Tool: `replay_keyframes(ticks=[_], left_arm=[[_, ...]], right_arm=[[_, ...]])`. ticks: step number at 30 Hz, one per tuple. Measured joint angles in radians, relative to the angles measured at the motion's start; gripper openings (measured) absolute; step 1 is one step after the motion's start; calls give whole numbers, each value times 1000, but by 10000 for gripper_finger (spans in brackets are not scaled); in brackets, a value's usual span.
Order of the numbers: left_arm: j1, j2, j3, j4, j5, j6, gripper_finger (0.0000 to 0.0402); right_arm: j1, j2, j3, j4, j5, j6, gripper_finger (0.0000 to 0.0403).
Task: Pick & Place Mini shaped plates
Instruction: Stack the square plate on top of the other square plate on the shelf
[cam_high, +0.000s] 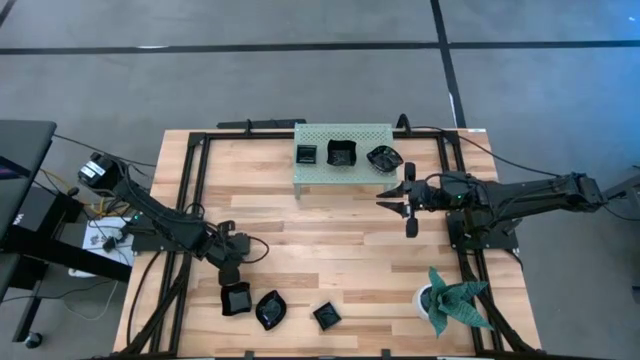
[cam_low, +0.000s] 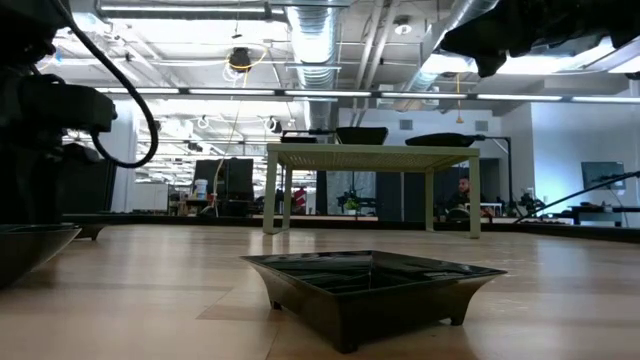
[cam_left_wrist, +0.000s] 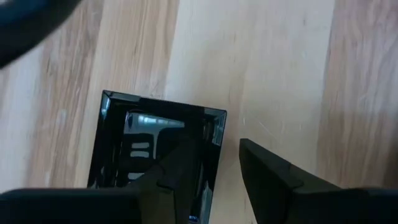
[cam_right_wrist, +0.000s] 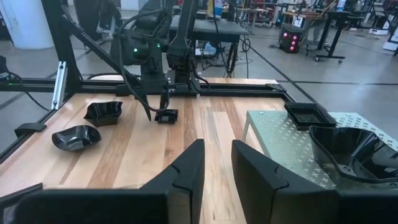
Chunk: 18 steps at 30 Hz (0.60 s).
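Observation:
Three mini shaped plates lie near the table's front edge: a square one, a leaf-shaped one and a smaller square one. Three more sit on a pale green perforated stand at the far side. My left gripper points down over another small square plate just behind the leftmost one, open. One finger is over the plate's inside and the other is outside its wall. I cannot tell whether they touch it. My right gripper hangs open in front of the stand, holding nothing.
A green spiky plant in a white pot stands at the near right corner. Black frame rails run along the table's left, right and far sides. Bare wood lies between the stand and the front row of plates.

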<state>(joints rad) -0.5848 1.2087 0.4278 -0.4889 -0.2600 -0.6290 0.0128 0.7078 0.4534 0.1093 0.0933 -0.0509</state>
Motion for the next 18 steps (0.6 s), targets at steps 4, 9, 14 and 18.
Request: replay_keyframes(ticks=[4,9,14,18], left_arm=[[-5,1,-2,-1,-37,-1,126],[-5,2,-3,-3,-58,-1,99],[-5,2,-3,8,-62,-1,40],[-5,2,-3,57,-71,0,11]], right_arm=[[0,0,0,0,0,0,75],[0,0,0,0,0,0,75],[0,0,0,0,0,0,75],[0,0,0,0,0,0,75]])
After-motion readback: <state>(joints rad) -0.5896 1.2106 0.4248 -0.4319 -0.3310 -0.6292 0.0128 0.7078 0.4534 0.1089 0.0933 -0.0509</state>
